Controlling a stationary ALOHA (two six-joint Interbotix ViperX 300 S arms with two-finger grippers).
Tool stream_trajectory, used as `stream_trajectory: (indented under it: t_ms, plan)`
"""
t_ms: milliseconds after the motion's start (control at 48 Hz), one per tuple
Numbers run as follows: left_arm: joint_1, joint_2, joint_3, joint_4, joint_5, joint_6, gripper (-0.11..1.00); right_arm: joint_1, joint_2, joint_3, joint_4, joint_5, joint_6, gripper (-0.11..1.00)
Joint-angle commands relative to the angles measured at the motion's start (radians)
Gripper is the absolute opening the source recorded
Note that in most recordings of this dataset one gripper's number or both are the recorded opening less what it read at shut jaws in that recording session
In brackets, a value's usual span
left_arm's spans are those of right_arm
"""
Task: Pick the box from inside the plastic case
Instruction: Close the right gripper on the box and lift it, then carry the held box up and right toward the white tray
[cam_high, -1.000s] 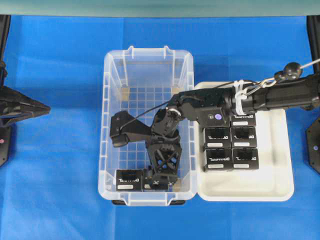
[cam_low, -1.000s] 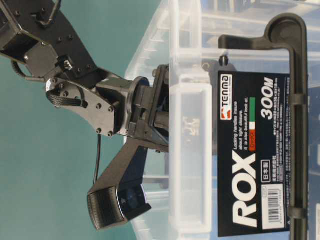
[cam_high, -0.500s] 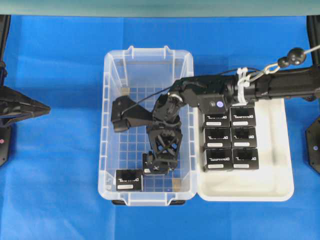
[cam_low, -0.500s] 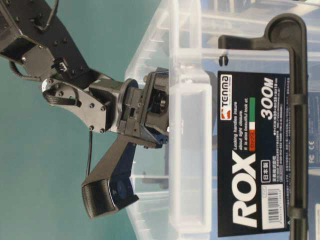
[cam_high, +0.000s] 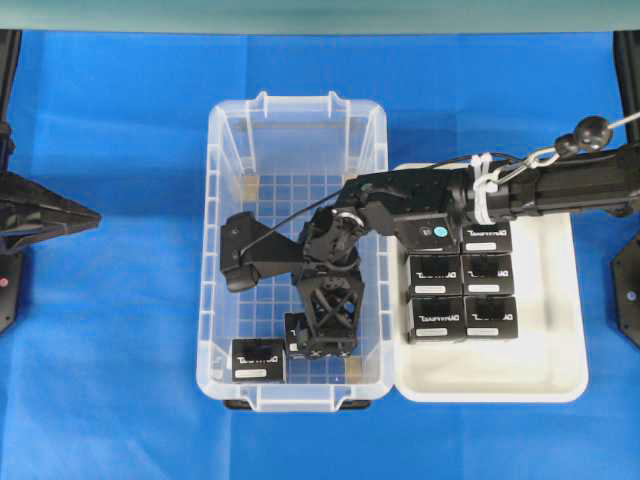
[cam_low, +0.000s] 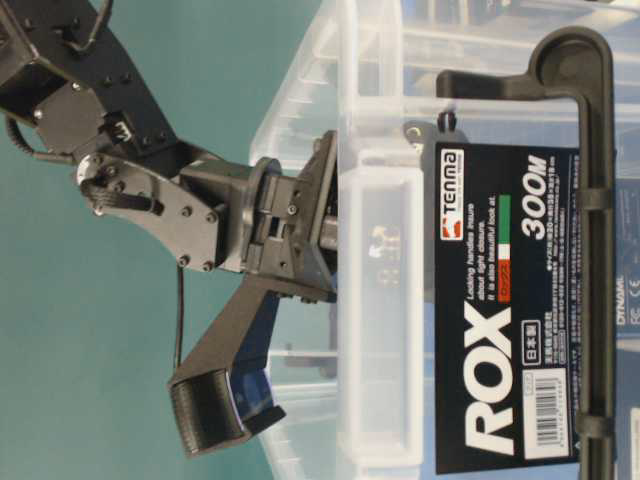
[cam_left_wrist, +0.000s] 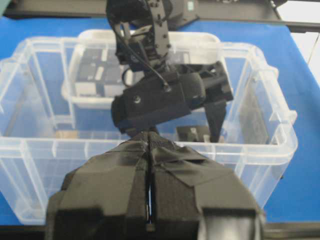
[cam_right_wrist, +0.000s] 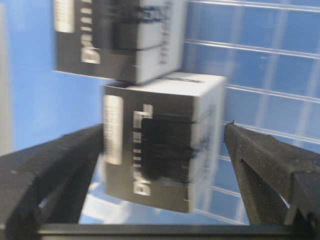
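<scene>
Worktop (cam_high: 110, 300): blue surface carrying everything below.

Case (cam_high: 225, 130): clear bin at centre, grid floor, two black boxes at its near end. The right arm reaches in from the tray side.

Tray (cam_high: 560, 370): shallow, white, touching the case's side; six boxes visible, packed in rows.

Right pincer (cam_right_wrist: 160, 160): inside the case, fingers apart, straddling the box (cam_right_wrist: 155, 145). The left finger looks to be touching the box face; the right finger (cam_right_wrist: 260, 165) stands clear of it. Not yet clamped.

Left pincer (cam_left_wrist: 149, 190): parked outside the case, fingers together, holding nothing.

Box: near end of the case, just beside the second box (cam_high: 258, 360).

Second box: touching or nearly touching the target in the wrist view.

Risks, as judged: an uneven close may push the box sideways or twist it. The neighbour may be nudged or dragged. Lifting near the case wall may snag the rim.
</scene>
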Motion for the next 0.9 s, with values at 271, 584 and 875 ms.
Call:
stream_trajectory:
  t_ms: [271,584,875]
  plan:
    - [0.002,0.014,-0.018,0.002,-0.006,0.000,-0.05,0.006,0.015,0.025,-0.052,-0.080,-0.002,1.00]
    - [0.002,0.012,-0.020,0.002,-0.005,0.000,-0.05,-0.021,-0.023,-0.020,-0.150,-0.086,-0.002,0.72]
    - [0.002,0.009,-0.020,0.003,-0.006,0.002,-0.05,-0.104,-0.089,-0.160,-0.169,0.028,0.005,0.72]
